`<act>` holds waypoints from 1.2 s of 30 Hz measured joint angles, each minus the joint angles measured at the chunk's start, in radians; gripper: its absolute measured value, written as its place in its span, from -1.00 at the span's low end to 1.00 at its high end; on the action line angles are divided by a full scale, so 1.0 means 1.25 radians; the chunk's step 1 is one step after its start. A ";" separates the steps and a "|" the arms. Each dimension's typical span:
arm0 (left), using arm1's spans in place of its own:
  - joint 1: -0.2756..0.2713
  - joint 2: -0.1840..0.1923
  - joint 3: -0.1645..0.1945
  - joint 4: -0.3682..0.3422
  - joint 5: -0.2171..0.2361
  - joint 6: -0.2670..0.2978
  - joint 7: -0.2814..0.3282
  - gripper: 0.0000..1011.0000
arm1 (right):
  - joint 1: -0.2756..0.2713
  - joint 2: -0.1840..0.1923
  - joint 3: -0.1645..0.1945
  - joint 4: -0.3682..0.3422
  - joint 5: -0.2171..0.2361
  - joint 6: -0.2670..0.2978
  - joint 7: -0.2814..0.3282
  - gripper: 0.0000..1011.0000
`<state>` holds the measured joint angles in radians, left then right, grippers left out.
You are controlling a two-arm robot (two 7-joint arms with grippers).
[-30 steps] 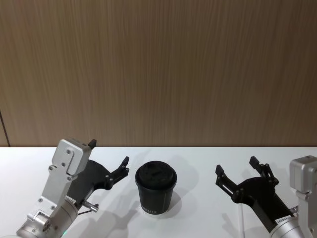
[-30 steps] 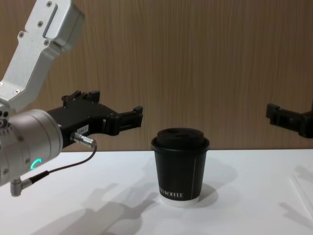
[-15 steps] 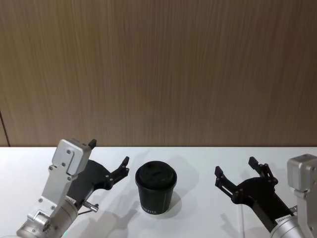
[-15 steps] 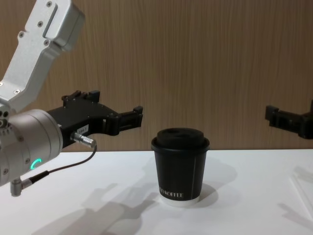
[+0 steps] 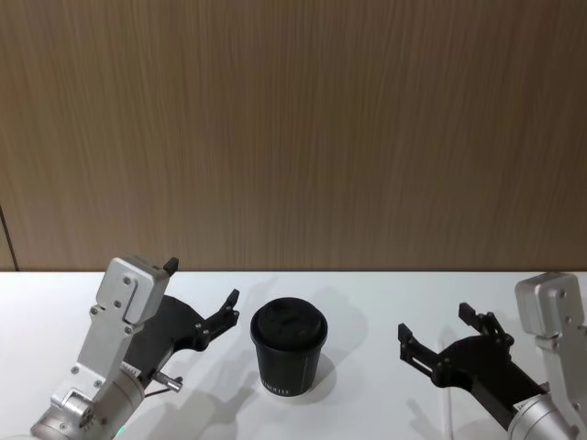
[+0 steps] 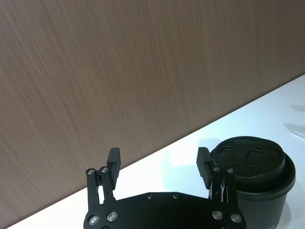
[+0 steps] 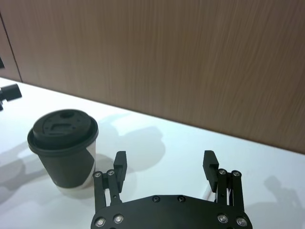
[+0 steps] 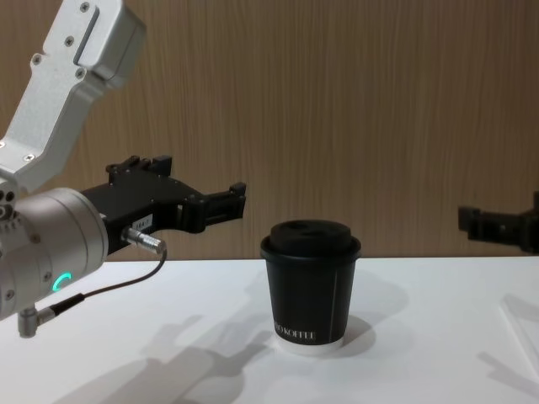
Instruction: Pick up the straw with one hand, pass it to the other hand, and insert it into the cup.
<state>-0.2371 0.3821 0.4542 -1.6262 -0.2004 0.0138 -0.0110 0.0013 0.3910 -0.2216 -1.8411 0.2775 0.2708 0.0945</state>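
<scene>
Your right hand (image 5: 435,323), its black fingers spread wide, hovers above the thin white plastic straw (image 5: 448,410), which lies flat on the white worktop (image 5: 367,289), to the right of the lidded black paper cup (image 5: 289,348). Your left hand (image 5: 202,280), also spread, hangs just left of the cup. The straw is slim and lies flush with the worktop, so closing off-centre could miss it or flick it away. A careless left swing could tip the cup.

Right pincer (image 5: 435,323) now slightly lower.
</scene>
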 joint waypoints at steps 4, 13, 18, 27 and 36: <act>0.000 0.000 0.000 0.000 0.000 0.000 0.000 0.98 | 0.001 0.005 0.007 -0.014 0.008 0.067 0.000 0.98; 0.000 0.000 0.000 0.000 0.000 0.000 0.000 0.98 | 0.002 -0.004 0.027 -0.029 0.024 0.192 -0.022 0.98; 0.000 0.000 0.000 0.000 0.000 0.000 0.000 0.98 | 0.002 -0.017 0.043 -0.033 0.034 0.266 -0.042 0.98; 0.000 0.000 0.000 0.000 0.000 0.000 0.000 0.98 | -0.002 -0.031 0.061 -0.038 0.047 0.364 -0.063 0.98; 0.000 0.000 0.000 0.000 0.000 0.000 0.000 0.99 | -0.014 -0.030 0.071 -0.052 0.053 0.432 -0.067 0.98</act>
<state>-0.2371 0.3821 0.4543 -1.6262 -0.2004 0.0138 -0.0110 -0.0156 0.3535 -0.1323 -1.9064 0.3437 0.8109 0.0107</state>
